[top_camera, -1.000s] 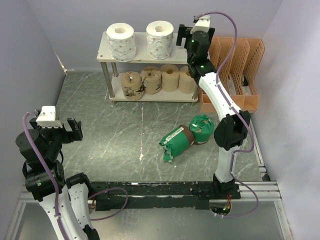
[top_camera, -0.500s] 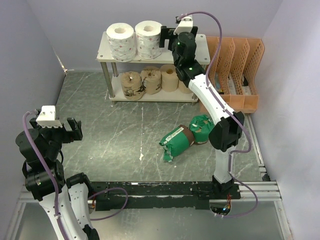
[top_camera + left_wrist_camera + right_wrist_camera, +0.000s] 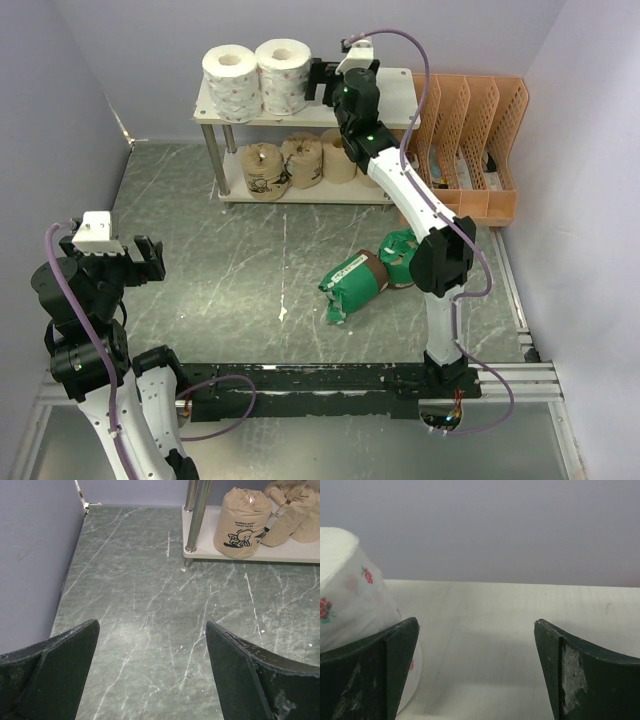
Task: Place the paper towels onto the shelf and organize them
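Two white paper towel rolls [image 3: 228, 80] [image 3: 283, 75] stand side by side at the left of the shelf's top board [image 3: 385, 108]. My right gripper [image 3: 318, 82] is open and empty right beside the second roll. In the right wrist view [image 3: 476, 622] its left finger sits against that flowered white roll [image 3: 347, 595]. Tan rolls [image 3: 303, 160] fill the lower tier, the labelled one [image 3: 264, 170] [image 3: 241, 522] at the left. Two green-wrapped rolls [image 3: 357, 282] [image 3: 403, 255] lie on the floor. My left gripper [image 3: 112, 262] [image 3: 151, 625] is open and empty over the floor at the left.
An orange perforated file rack [image 3: 470, 130] stands right of the shelf against the back wall. The shelf's silver leg [image 3: 195, 515] and lower board [image 3: 280, 555] show in the left wrist view. Walls close in on the left, back and right.
My right gripper has swept left along the top board, and the two white rolls have shifted left and closed up together. The left arm has not moved.
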Controlling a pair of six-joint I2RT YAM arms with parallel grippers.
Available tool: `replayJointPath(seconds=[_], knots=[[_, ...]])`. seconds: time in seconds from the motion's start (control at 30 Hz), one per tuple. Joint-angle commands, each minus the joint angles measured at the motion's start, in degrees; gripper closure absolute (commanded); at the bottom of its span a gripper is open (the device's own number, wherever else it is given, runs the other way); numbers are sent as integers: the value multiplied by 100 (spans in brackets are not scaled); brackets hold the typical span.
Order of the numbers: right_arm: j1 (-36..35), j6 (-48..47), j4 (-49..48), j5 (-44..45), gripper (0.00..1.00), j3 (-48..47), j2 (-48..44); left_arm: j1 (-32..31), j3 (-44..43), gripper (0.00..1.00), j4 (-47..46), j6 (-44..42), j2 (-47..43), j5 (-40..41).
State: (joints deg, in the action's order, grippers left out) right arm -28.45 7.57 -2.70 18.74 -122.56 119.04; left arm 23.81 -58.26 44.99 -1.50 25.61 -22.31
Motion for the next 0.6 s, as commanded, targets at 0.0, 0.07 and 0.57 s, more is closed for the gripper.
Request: replayJointPath(seconds=[0.0,0.07,0.57], knots=[[-169,101,-17,-349,0,-40,94,76,16,2,-166,-8,-38,-37],[-209,76,56,-373,0,-5,6,70,16,2,-162,-8,-17,-49],[-3487,732,3041,4565,0,5167,-5373,77,16,2,-170,-35,154,-126]])
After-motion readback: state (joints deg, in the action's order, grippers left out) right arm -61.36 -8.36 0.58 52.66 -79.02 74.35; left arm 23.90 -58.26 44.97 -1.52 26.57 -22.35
